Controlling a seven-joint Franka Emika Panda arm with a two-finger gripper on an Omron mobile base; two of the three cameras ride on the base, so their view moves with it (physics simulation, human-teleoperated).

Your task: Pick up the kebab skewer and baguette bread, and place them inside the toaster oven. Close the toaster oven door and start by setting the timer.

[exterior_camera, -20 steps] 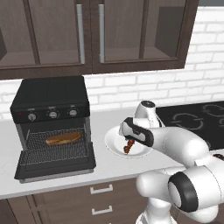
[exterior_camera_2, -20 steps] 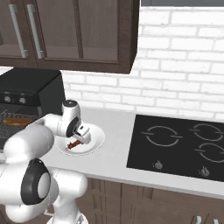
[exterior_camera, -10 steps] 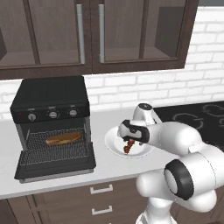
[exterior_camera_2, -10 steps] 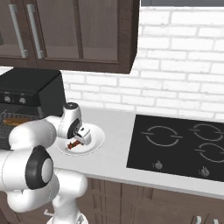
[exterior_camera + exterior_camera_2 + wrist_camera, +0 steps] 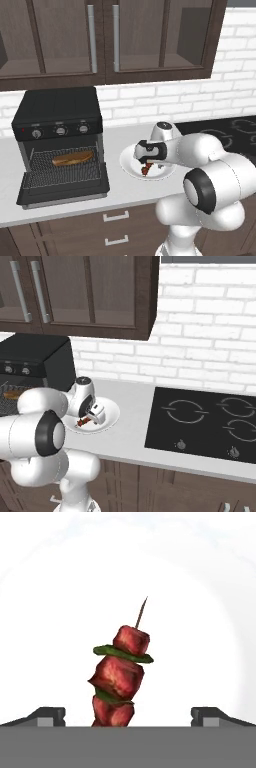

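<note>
The kebab skewer (image 5: 146,170) (image 5: 84,421) (image 5: 120,677) lies on a white plate (image 5: 127,162) (image 5: 112,410) (image 5: 200,637), red chunks with green slices between them. My gripper (image 5: 145,163) (image 5: 90,417) (image 5: 127,714) hovers right over it, open, one fingertip on each side of the skewer's near end and neither touching it. The baguette bread (image 5: 72,158) rests on the wire rack inside the toaster oven (image 5: 57,112) (image 5: 35,358). The toaster oven door (image 5: 65,192) hangs down open, flat in front of the oven.
A black cooktop (image 5: 225,127) (image 5: 205,421) is set into the counter to the right of the plate. Dark wall cabinets (image 5: 115,40) hang above the oven. A white brick wall (image 5: 200,331) backs the counter.
The arm's elbow has shifted slightly. The gripper stays over the plate at nearly the same spot, and the skewer has not moved.
</note>
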